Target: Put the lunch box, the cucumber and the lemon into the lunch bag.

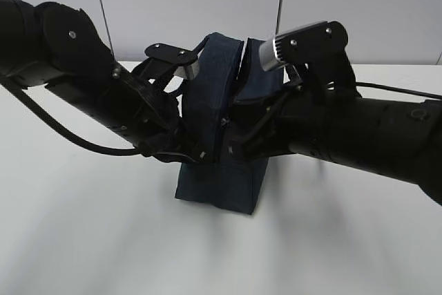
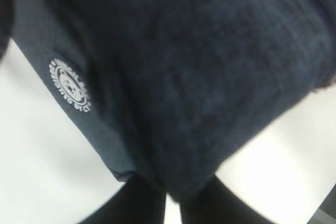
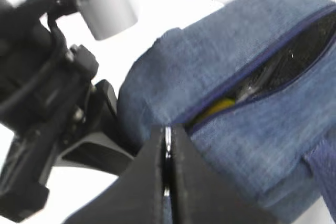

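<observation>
Lunch bag [image 2: 173, 77], navy fabric: one round white printed emblem [image 2: 69, 85] on its side, ring of lettering around a central motif; lettering too blurred to read. No other markings legible.

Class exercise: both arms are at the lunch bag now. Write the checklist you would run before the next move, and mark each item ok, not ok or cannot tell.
1. Lunch bag stands on the table: ok.
2. Left gripper shut on bag fabric: ok.
3. Right gripper shut at the zipper end: ok.
4. Zipper fully closed: not ok, a gap shows.
5. Something yellow inside, probably the lemon: ok.
6. Lunch box and cucumber inside: cannot tell.
</observation>
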Robot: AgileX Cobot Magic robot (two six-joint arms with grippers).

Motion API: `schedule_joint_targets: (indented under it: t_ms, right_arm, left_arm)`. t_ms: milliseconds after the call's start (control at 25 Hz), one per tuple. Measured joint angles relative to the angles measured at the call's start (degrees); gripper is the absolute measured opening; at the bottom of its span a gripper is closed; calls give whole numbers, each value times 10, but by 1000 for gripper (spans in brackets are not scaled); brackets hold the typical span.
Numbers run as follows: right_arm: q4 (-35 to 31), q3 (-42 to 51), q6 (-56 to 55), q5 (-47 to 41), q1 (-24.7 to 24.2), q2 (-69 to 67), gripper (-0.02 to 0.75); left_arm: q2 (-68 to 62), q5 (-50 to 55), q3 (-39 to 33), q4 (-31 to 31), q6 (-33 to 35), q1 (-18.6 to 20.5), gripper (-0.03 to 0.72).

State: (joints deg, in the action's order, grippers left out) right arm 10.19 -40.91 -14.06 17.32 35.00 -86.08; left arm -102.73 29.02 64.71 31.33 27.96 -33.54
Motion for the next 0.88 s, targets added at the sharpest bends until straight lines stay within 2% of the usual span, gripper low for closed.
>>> schedule_joint_targets:
  t_ms: [320,600,880]
  right_arm:
    - [0,-12,2,-24,0,20,0]
    - [0,-31,46,-37,0,20,0]
    - [0,-51,60,-46,-26,9,0]
  left_arm:
    - [-1,-5,-1,7,2,0,0]
    - [-1,-6,-1,17,7,0,0]
    - [5,-6,-1,18,14,0,0]
